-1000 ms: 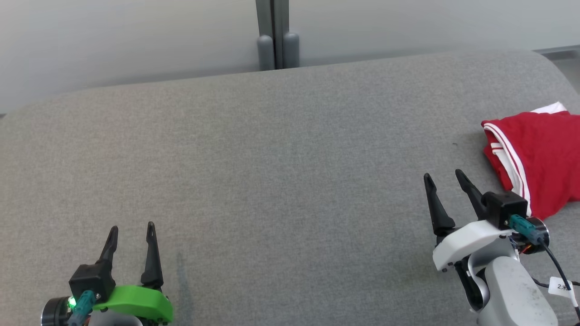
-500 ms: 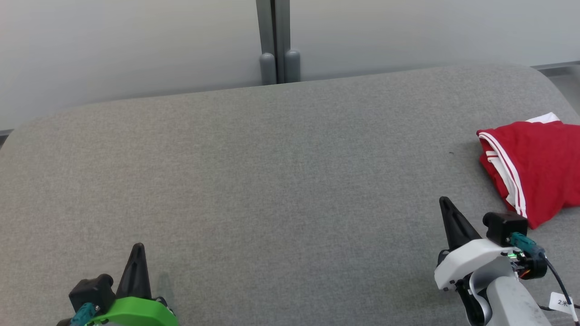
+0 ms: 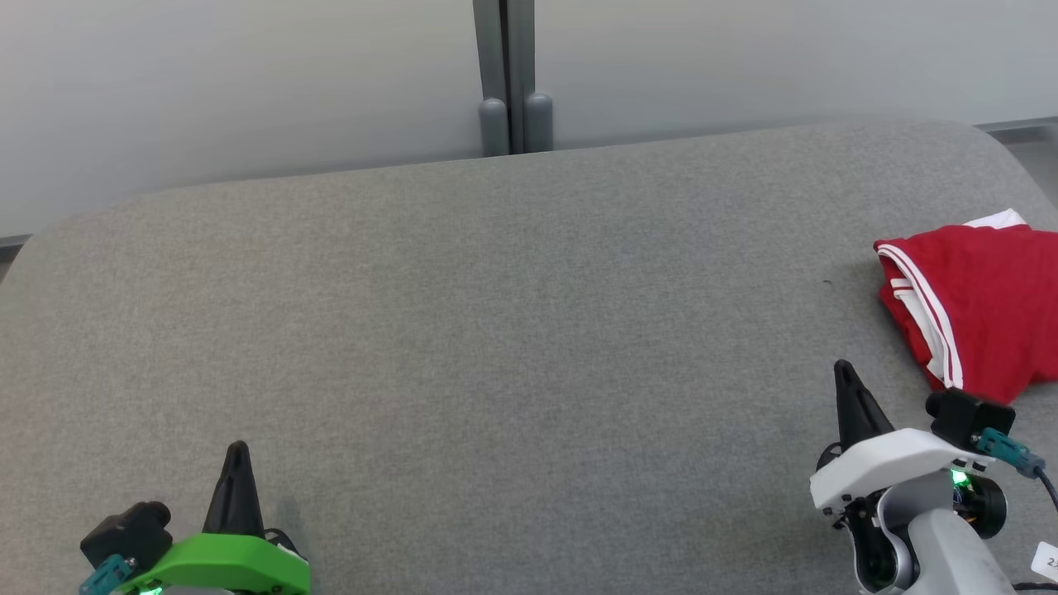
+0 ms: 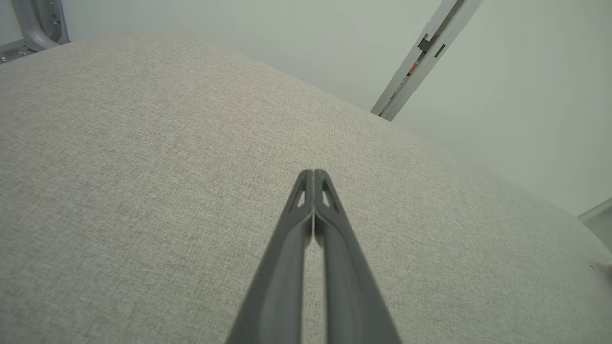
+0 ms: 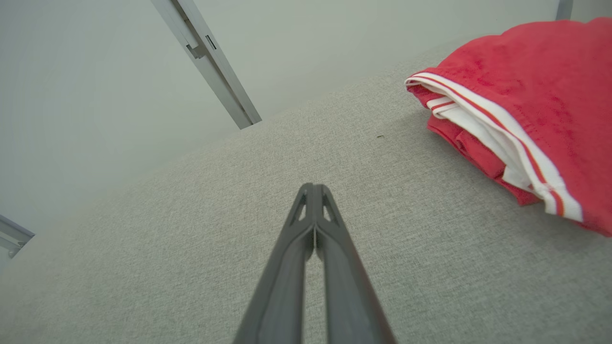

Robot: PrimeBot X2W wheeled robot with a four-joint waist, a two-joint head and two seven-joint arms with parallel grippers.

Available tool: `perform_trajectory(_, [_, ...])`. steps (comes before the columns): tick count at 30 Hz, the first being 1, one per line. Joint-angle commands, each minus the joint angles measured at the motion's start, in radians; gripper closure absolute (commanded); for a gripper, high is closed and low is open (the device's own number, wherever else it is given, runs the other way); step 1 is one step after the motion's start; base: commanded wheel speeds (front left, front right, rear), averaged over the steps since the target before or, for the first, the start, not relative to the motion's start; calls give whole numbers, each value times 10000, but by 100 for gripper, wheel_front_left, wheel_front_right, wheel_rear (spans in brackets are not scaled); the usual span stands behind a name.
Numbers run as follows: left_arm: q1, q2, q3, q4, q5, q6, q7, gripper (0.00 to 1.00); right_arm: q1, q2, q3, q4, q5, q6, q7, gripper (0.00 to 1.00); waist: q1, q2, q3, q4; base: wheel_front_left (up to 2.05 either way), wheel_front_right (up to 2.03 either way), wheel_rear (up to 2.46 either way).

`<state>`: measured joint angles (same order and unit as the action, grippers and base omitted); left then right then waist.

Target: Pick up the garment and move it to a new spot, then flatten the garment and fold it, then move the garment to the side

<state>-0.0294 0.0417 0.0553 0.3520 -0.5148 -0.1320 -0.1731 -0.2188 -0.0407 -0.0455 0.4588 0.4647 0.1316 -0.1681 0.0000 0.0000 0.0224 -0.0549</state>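
The left hand, well apart from the folded red garment, and the right hand, near it, just closed up, holding nothing. The job looks done.

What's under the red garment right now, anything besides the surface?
The red garment lies on the grey padded surface. At its open edge, white striped trim and folded red layers show. Whatever lies beneath its middle is covered.

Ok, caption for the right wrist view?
Shut right tool points across grey surface; red garment lies apart, upper right.
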Motion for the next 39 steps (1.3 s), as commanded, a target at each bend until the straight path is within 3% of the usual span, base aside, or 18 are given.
perform_trajectory(1, [-264,52,52,-224,-416,46,81,100,-91,-53,-43,-252,412,-3,73,100,0,0,-3,7,0,0,0])
perform_trajectory(17, [-413,68,179,-534,-2912,126,732,100,171,-70,-190,-704,3022,-5,712,100,0,0,-39,94,0,0,0])
perform_trajectory(39, [-581,86,319,-817,-5516,181,1432,100,436,-88,-362,-1159,5760,-8,1413,100,0,0,-87,205,0,0,0])
